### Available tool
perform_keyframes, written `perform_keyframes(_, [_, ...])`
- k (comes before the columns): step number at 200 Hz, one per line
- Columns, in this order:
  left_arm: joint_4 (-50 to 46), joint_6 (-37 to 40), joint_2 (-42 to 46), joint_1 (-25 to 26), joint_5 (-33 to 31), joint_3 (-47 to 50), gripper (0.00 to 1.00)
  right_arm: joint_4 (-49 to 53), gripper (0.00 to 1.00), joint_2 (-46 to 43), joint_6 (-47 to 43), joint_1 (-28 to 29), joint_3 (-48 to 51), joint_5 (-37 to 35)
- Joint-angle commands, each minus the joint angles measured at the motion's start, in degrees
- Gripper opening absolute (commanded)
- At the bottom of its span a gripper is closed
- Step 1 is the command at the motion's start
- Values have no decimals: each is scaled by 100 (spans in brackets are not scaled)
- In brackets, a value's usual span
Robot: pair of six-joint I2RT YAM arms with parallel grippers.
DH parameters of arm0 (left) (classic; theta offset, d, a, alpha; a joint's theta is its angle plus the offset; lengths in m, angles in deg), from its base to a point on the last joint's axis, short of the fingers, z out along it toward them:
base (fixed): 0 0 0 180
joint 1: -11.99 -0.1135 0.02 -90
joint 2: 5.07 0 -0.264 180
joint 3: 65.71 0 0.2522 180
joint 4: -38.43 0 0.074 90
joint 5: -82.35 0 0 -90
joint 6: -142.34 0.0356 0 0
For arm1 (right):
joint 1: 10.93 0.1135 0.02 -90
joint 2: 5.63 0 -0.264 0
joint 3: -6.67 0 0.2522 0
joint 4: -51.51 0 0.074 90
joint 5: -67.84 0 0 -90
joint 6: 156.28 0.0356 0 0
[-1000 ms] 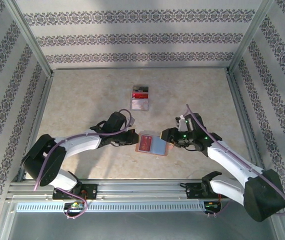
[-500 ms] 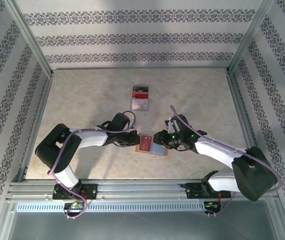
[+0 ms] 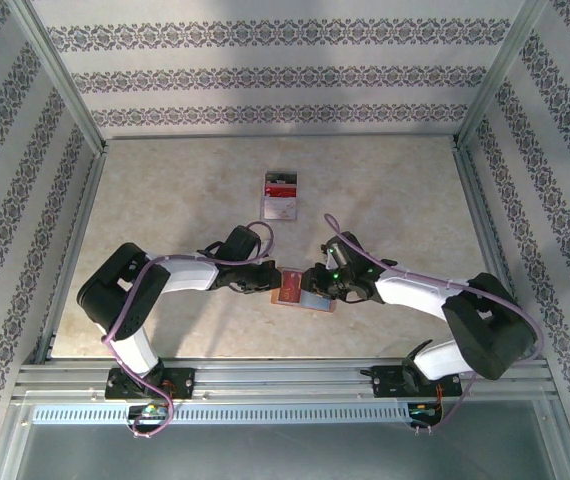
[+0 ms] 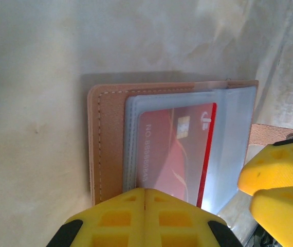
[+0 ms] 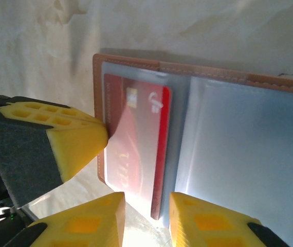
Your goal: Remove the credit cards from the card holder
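The card holder (image 3: pixel 305 292) lies open on the table, salmon outside (image 4: pixel 108 139) with grey-blue clear pockets (image 5: pixel 249 128). A red credit card (image 4: pixel 175 149) sits in its left pocket, one short edge poking out (image 5: pixel 159 170). My left gripper (image 4: pixel 145 193) is shut, its tips pressed on the holder's left part near the card. My right gripper (image 5: pixel 147 206) is open, and its jaws straddle the card's protruding corner with a gap on each side. From above, the left gripper (image 3: pixel 270 281) and the right gripper (image 3: pixel 313 285) meet over the holder.
A small stack of red, white and dark flat cards (image 3: pixel 281 195) lies on the table beyond the holder. Patterned walls and metal rails (image 3: pixel 75 250) close in the table on three sides. Bare tabletop (image 3: pixel 165 190) surrounds the holder.
My right gripper has moved left onto the holder and its jaws have narrowed around the red card's edge. The left gripper stays shut on the holder, its arm shifted slightly.
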Motion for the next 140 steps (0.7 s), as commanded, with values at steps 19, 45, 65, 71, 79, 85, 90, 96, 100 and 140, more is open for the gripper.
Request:
perform_keyframes(19, [80, 77, -204, -71, -42, -62, 0, -485, 25, 224, 228, 116, -4, -95])
perform_keyframes(45, [141, 51, -250, -73, -43, 15, 0, -604, 23, 300, 243, 143, 25, -101])
perform_keyframes(65, [170, 34, -253, -73, -43, 61, 0, -605, 23, 352, 267, 143, 34, -120])
perform_keyframes(71, [168, 34, -250, -73, -53, 65, 0, -600, 23, 357, 283, 155, 47, -137])
perform_keyframes(79, [165, 38, -252, -73, -55, 75, 0, -575, 23, 348, 311, 153, 64, -182])
perform_keyframes(85, [160, 38, -253, -73, -69, 86, 0, -553, 23, 328, 321, 148, 81, -234])
perform_keyframes(90, [153, 33, -251, -73, -77, 91, 0, -528, 23, 306, 321, 149, 93, -274])
perform_keyframes(96, [153, 33, -253, -73, -85, 97, 0, -505, 23, 275, 331, 159, 110, -331])
perform_keyframes(100, [152, 33, -249, -73, -83, 107, 0, -493, 24, 258, 332, 156, 116, -360])
perform_keyframes(140, [113, 51, -253, -71, -104, 103, 0, -389, 27, 304, 268, 141, 100, -371])
